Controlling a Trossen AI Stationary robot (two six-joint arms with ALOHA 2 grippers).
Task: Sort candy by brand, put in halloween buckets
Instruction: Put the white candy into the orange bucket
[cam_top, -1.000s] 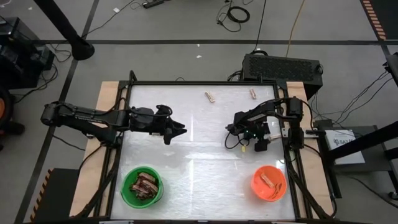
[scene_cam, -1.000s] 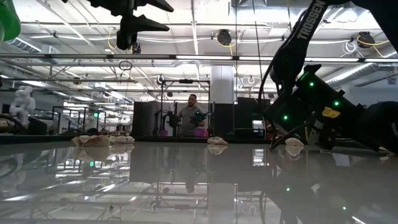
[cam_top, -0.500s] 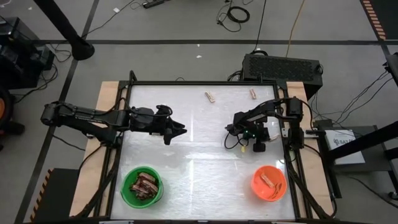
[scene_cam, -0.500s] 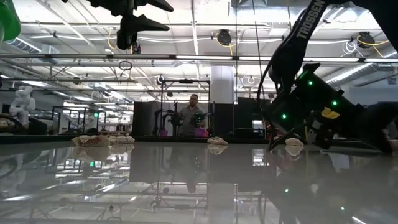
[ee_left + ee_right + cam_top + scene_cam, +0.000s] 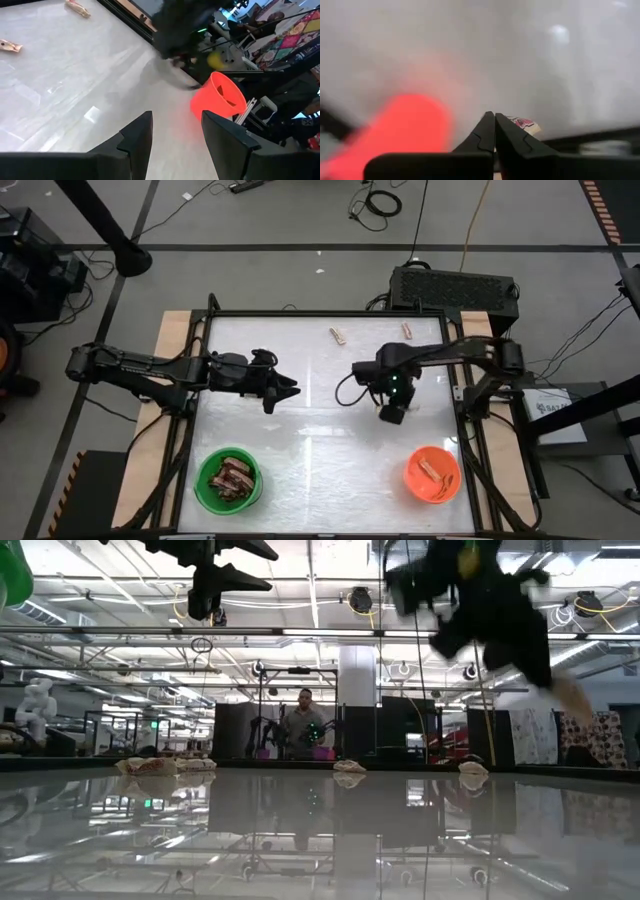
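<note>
Overhead, right pincer [image 5: 493, 131] clamped on a pale cream-wrapped candy [image 5: 524, 125], red lettering on its wrapper.

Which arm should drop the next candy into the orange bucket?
The right. Its hand is shut on a pale candy and hangs close to the orange bucket. The left hand is open and empty.

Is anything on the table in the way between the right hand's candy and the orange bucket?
Nothing visible. The right hand is shut on a pale candy, and bare tabletop lies between it and the orange bucket.
</note>
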